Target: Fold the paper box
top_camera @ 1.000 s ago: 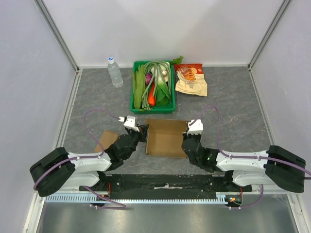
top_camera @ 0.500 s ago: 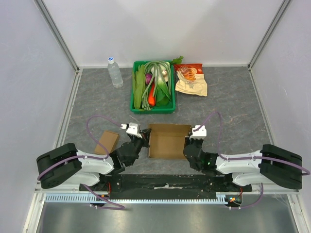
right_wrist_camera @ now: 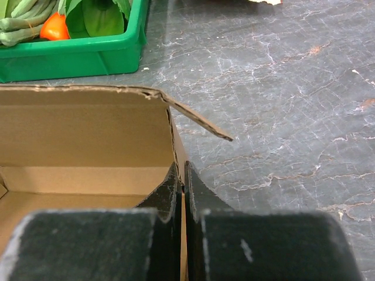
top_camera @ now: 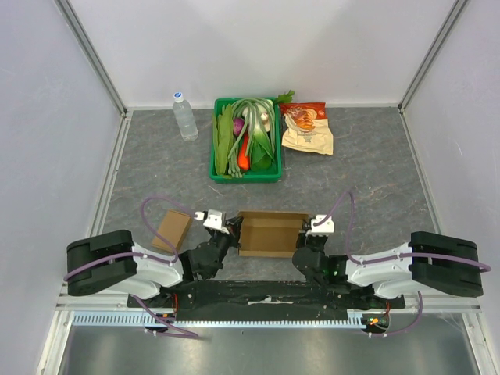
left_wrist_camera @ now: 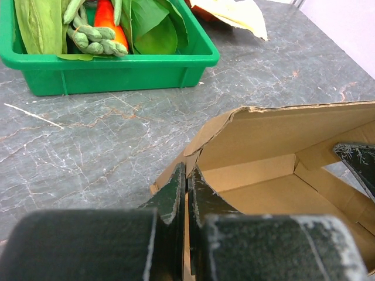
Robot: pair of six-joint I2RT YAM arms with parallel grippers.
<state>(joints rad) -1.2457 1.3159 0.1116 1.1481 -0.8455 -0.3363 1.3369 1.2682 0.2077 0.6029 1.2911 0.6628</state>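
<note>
The box (top_camera: 269, 233), at the near edge of the table (top_camera: 375, 180), was clamped by its side walls in the left gripper (left_wrist_camera: 186, 181) and right gripper (right_wrist_camera: 182, 178); uneven pulling was judged likely to tear a wall.

A grey marbled table top (top_camera: 367, 180) with pale veins fills the floor of a white-walled enclosure. A plain white back wall (top_camera: 258, 47) stands at 12 o'clock, a left wall (top_camera: 47, 141) at 9 o'clock and a right wall (top_camera: 469, 133) at 3 o'clock. Slanting aluminium posts mark the back corners, one at 11 o'clock (top_camera: 94, 58) and one at 1 o'clock (top_camera: 428, 55). A metal rail (top_camera: 109, 180) runs along the table's 9 o'clock edge. At 6 o'clock lie a ribbed aluminium strip (top_camera: 258, 319) and, beyond it, a brushed steel surface (top_camera: 258, 351). The light is even and soft, with only faint shadows.
</note>
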